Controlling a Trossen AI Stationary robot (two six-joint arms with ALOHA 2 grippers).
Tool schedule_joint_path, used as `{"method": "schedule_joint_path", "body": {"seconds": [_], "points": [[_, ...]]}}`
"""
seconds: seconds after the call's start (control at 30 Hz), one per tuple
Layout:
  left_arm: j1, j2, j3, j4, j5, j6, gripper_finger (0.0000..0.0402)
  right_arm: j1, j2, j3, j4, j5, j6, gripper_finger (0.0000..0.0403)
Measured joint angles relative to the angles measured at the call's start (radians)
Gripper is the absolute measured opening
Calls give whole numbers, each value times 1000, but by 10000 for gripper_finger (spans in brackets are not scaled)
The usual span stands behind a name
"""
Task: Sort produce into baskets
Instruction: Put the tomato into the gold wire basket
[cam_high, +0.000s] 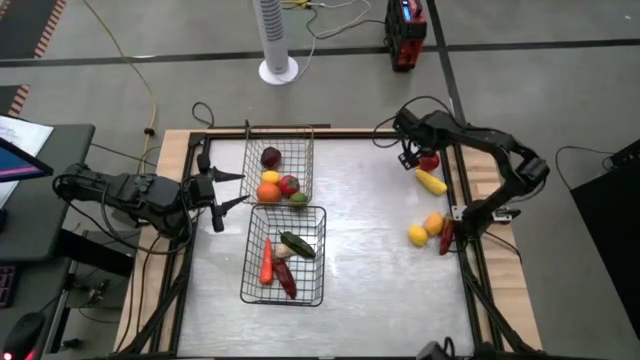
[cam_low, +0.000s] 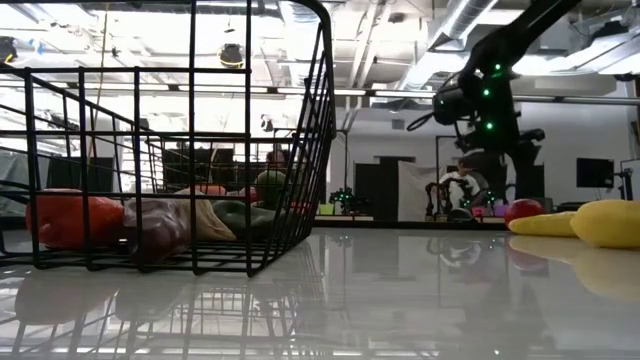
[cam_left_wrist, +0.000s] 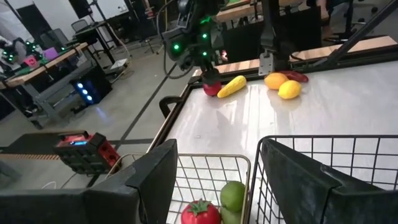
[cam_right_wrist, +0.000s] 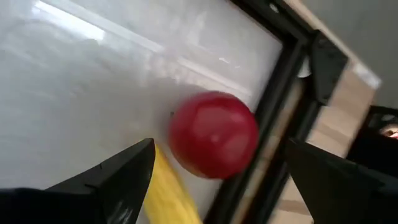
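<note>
Two wire baskets stand mid-table. The far basket holds round red, dark red, orange, yellow and green pieces. The near basket holds long green, orange and dark red pieces. My right gripper is open, its fingers pointing down on either side of a round red piece at the table's far right, without touching it. A long yellow piece lies beside the red one. My left gripper is open and empty at the left of the baskets, pointing toward them.
A yellow round piece, an orange piece and a long dark red piece lie by the table's right frame. The black frame runs close past the red piece. A bare stretch of table lies between the baskets and these pieces.
</note>
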Motion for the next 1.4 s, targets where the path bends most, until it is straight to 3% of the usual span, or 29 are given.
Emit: {"method": "schedule_joint_path", "body": {"seconds": [0.17, 0.47, 0.73, 0.93, 1.03, 1.17, 1.4], "points": [[0, 0, 0, -4, 0, 0, 223, -73, 58, 0, 28, -115, -9, 384], [0, 0, 0, -27, 0, -5, 223, -107, 169, 2, 22, -112, 7, 353], [0, 0, 0, -29, 0, 2, 223, -93, 150, -1, 4, -121, 2, 328], [0, 0, 0, -16, 0, 12, 223, -1, 73, 22, 43, -303, 2, 328], [0, 0, 0, -6, 0, 16, 223, 89, 16, 38, 145, -429, 5, 328], [0, 0, 0, 6, 0, 21, 223, 240, -57, 45, 412, -552, 24, 328], [0, 0, 0, 34, 0, 46, 223, 517, -34, 47, 995, -502, 26, 329]]}}
